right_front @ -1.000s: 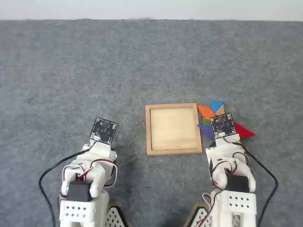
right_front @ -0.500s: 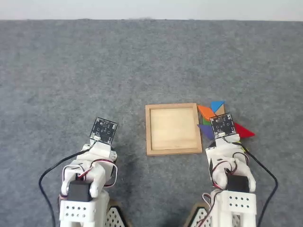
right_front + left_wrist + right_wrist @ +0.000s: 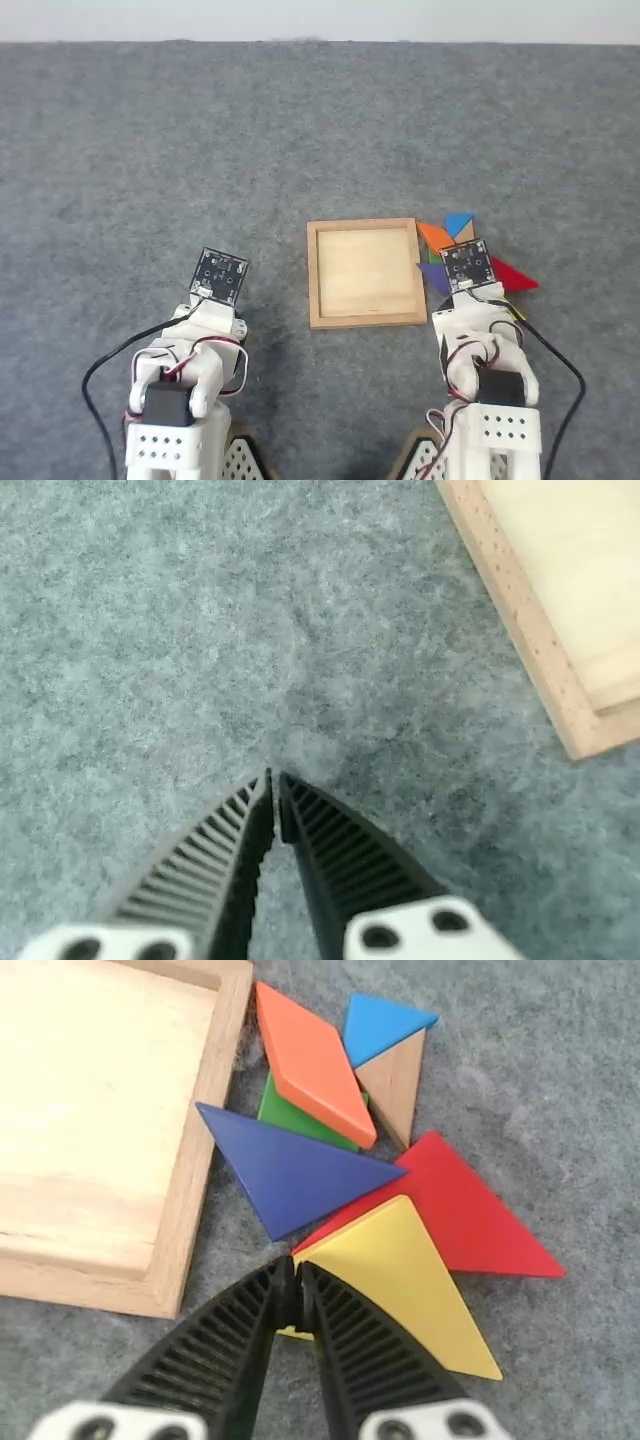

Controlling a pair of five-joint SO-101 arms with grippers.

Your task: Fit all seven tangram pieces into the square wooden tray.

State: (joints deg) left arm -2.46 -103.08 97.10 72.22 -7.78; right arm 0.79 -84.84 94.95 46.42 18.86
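Wooden tray (image 3: pixel 366 321) lies just right of centre in the high view. Seven pieces are clustered just beside its right rim on the grey carpet (image 3: pixel 200 150): orange parallelogram (image 3: pixel 315 1065), light blue triangle (image 3: pixel 383 1022), wooden triangle (image 3: pixel 396 1085), green piece (image 3: pixel 295 1118), dark blue triangle (image 3: pixel 290 1172), red triangle (image 3: pixel 460 1210), yellow triangle (image 3: pixel 405 1270). My right gripper (image 3: pixel 297 1270) has its fingers pressed together, tips at the yellow triangle's corner. My left gripper (image 3: pixel 275 780), at lower left, also has its fingers together, over carpet.

Lab bench, grey felt tabletop (image 3: pixel 150 130)
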